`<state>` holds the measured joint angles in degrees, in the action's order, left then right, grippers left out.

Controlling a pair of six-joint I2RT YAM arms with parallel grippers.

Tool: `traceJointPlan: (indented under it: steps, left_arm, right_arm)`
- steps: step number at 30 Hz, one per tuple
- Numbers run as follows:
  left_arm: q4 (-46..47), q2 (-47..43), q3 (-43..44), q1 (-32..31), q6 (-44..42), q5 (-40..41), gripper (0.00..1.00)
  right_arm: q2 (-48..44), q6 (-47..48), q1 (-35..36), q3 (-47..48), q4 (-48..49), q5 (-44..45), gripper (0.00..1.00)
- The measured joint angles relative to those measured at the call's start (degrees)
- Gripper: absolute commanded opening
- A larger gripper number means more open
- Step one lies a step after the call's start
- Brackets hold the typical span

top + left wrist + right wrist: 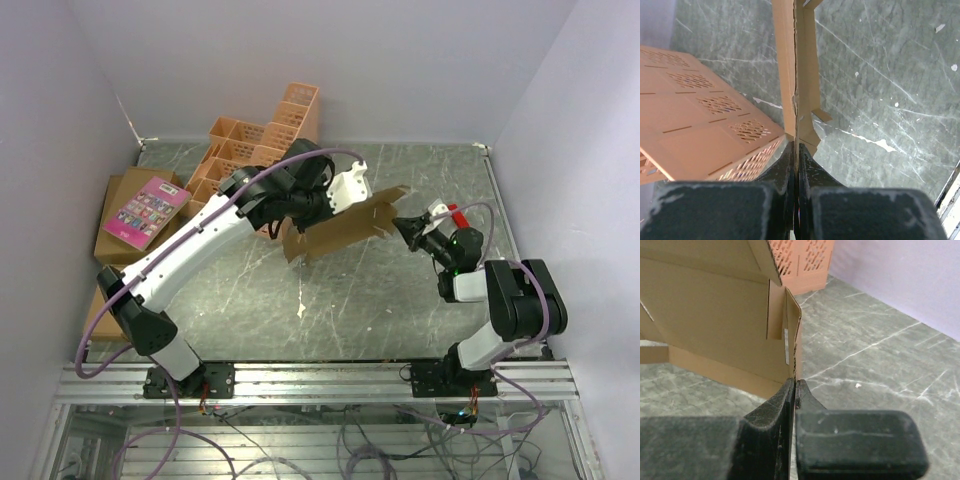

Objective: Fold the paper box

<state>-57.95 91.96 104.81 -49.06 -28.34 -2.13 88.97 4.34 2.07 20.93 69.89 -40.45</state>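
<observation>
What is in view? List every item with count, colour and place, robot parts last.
paper box: one, plain brown cardboard, held up on edge above the middle of the table, between the two grippers
lattice crates: several, exact count unclear, orange, clustered at the table's far left
pink book: one, pink with a colourful cover, lying on the cartons at the left
cartons: at least two, brown, closed, at the table's left edge
table: one, dark grey-green marbled, under everything
left gripper: one, black, shut on the paper box's left end
right gripper: one, black, shut on the paper box's right edge
</observation>
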Motion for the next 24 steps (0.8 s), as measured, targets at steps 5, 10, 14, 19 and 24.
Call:
traceJointPlan:
  steps: [5, 10, 14, 19, 24]
  left_arm:
    - [3.1, -1.1, -5.9, -0.6, -0.6, 0.0, 0.07]
    - [5.7, -1.4, -9.9, -1.4, -0.8, 0.0, 0.07]
    - [6.4, -1.9, -11.9, -1.4, -0.6, 0.0, 0.07]
    - [7.6, -2.1, -13.3, -1.5, 0.1, 0.0, 0.07]
    - [8.0, -2.5, -13.6, -1.4, 0.4, 0.0, 0.07]
  right_arm:
    - [2.4, -0.9, 0.3, -1.5, 3.8, -1.2, 0.03]
    - [-1.3, 0.9, 0.3, -1.4, -1.8, -2.8, 0.06]
    - [-4.9, 4.2, 0.3, -0.1, -10.6, -3.8, 0.06]
    - [-8.7, 12.6, 0.3, 1.7, -22.6, -3.9, 0.10]
    - [-12.8, 22.4, 0.1, 2.2, -33.9, -4.1, 0.33]
